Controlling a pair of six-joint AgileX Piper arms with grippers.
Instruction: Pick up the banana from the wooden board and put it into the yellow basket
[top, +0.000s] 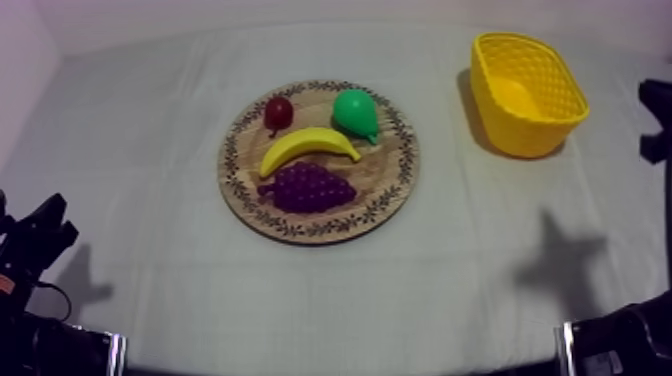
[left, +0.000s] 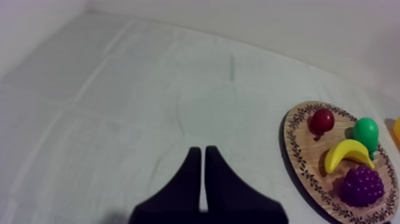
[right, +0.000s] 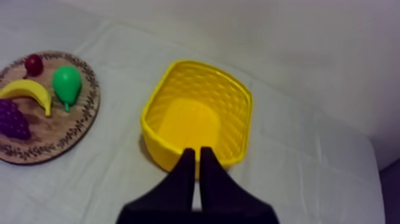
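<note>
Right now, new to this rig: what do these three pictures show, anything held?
Two robot arms flank a table under a grey-white cloth. One picture looks down from above; the other two come from cameras on the arms' wrists, so the black wedge in each is that arm's own fingers. Left gripper and right gripper are both shut on nothing. On the cloth lies a round wooden board with a patterned rim, carrying a yellow toy banana, a green pear, a purple bunch of grapes and a small red fruit. A yellow lattice-walled basket stands apart, empty, on the right arm's side.
</note>
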